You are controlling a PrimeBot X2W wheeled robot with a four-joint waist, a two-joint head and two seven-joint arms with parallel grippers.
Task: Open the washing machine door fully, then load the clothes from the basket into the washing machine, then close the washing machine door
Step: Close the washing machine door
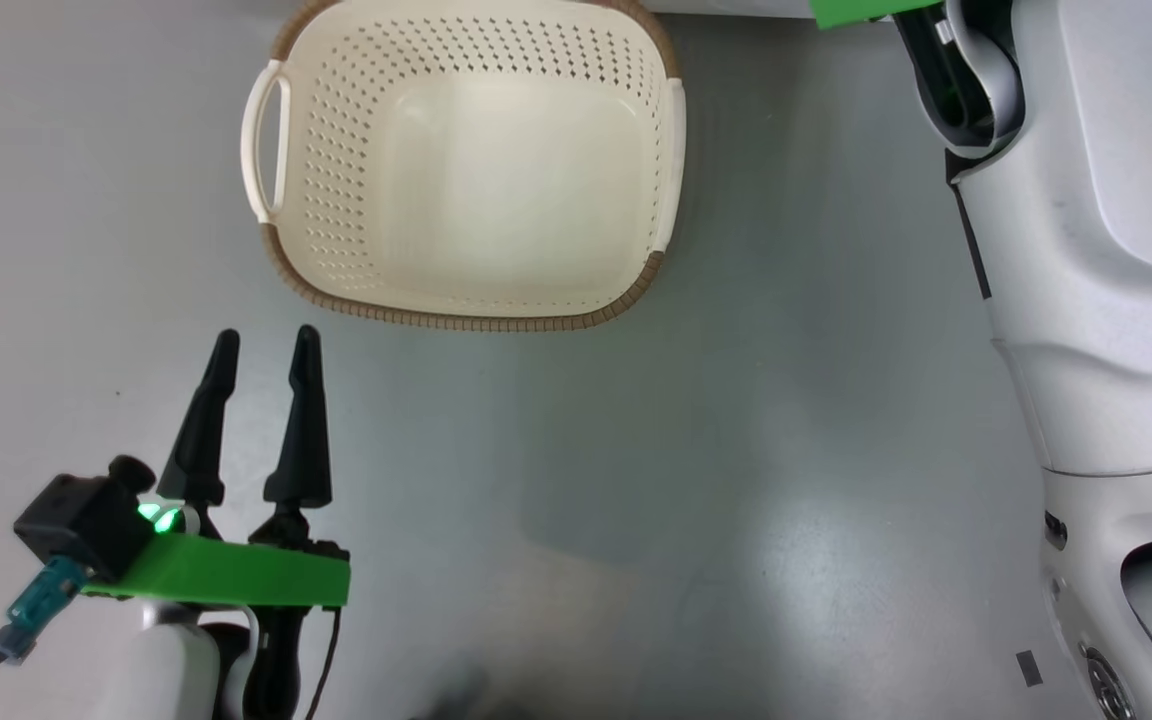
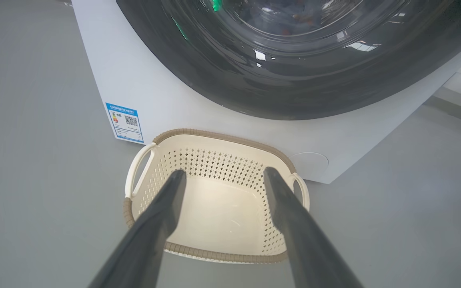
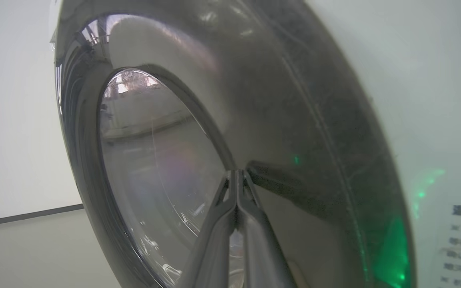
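The cream basket (image 1: 671, 150) stands empty on the grey floor, just before the white washing machine (image 2: 142, 88). The washing machine door (image 2: 230, 84), with its glossy black rim and domed glass, lies against the machine's front. My left gripper (image 1: 266, 335) hovers open short of the basket, and its fingers (image 2: 162, 208) frame the basket (image 2: 198, 138) in the left wrist view. My right gripper (image 3: 236, 172) is shut on nothing, its tips against the door's black rim (image 3: 286, 120) beside the glass. The clothes are hidden; only dim colours show behind the glass.
A blue label sticker (image 2: 125, 123) sits low on the machine's front, and a round hatch (image 2: 309, 164) lies behind the basket. My pale right arm (image 1: 1096, 250) rises along the right edge of the head view. Grey floor surrounds the basket.
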